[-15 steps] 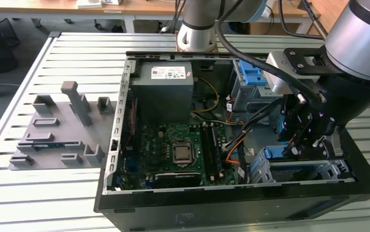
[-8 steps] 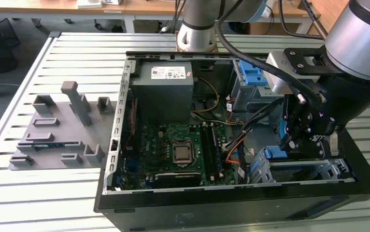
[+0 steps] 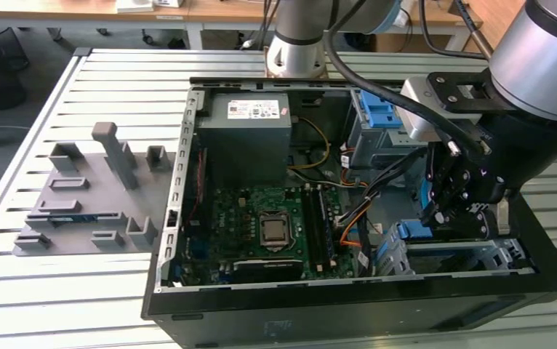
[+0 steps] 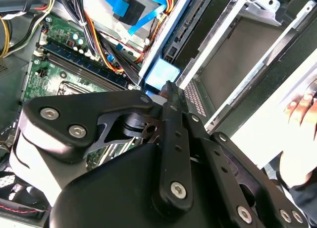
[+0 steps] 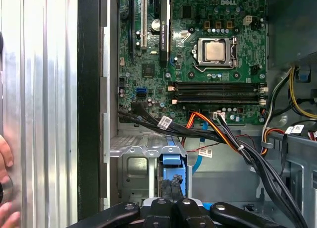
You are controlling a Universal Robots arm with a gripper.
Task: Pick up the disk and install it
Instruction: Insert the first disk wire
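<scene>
Fingers (image 5: 167,187) pressed together | exterior view: your gripper (image 3: 461,218) reaches into the computer case (image 3: 356,305) on the exterior view's right, the disk (image 3: 414,231) just beside it | second wrist view: fingertips (image 4: 168,96) meet the disk's (image 4: 161,73) blue edge | first wrist view: the disk (image 5: 173,161) stands in the drive cage (image 5: 131,151).
</scene>
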